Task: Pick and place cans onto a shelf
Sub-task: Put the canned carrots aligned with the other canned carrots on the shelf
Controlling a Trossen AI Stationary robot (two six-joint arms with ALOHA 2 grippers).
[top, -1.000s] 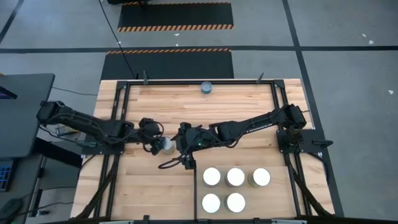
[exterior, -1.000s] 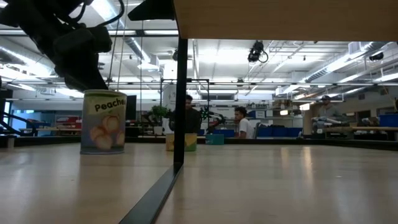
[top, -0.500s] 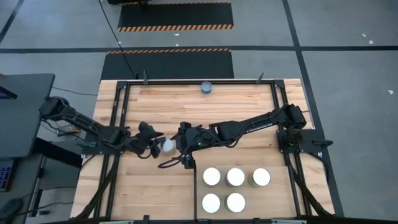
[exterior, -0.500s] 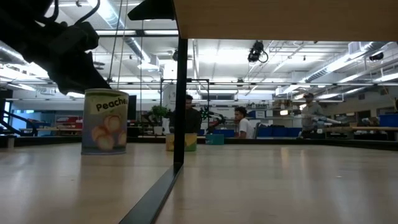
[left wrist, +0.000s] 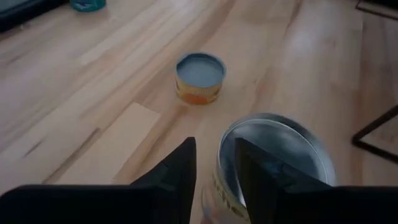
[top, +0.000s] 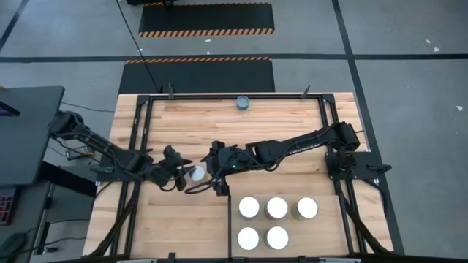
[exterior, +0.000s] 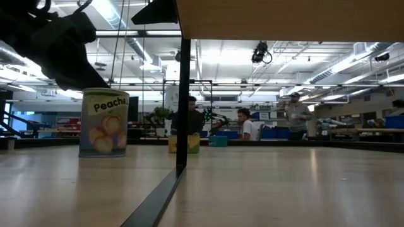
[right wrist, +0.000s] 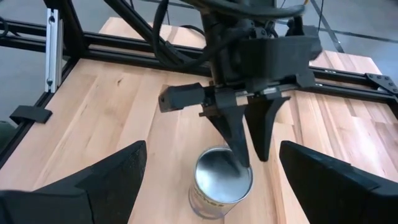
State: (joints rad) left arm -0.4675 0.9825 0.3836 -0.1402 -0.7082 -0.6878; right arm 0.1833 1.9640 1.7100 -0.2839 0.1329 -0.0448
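An open-topped can [top: 196,173] labelled Peaches [exterior: 104,123] stands mid-table, left of the shelf [top: 325,234]. My left gripper [left wrist: 214,143] is part open at its rim, coming from the left [top: 186,174]. My right gripper [top: 210,170] hangs open just right of the can, above it, with its fingers wide apart and touching nothing. Several silver-topped cans [top: 277,207] stand upright on the shelf board. A blue-grey-topped can [top: 243,103] stands by the far edge and also shows in the left wrist view [left wrist: 199,78]. My left gripper straddles the can's rim [left wrist: 222,154] on its left side, one finger [right wrist: 239,155] inside the can and the other [right wrist: 262,140] outside the wall. The fingers slant down from the table's left. The can stays about upright, its bottom at the table top.
Black metal bars [top: 232,219] edge the shelf section, and a black frame [top: 219,95] runs along the table's far side. A black upright post [exterior: 183,107] stands right of the can in the low view. People stand in the room beyond the table.
My left arm has swung toward the table's near edge, and its hand has turned about the can with its fingers part open at the rim. The can has shifted slightly toward the near edge and stays about upright.
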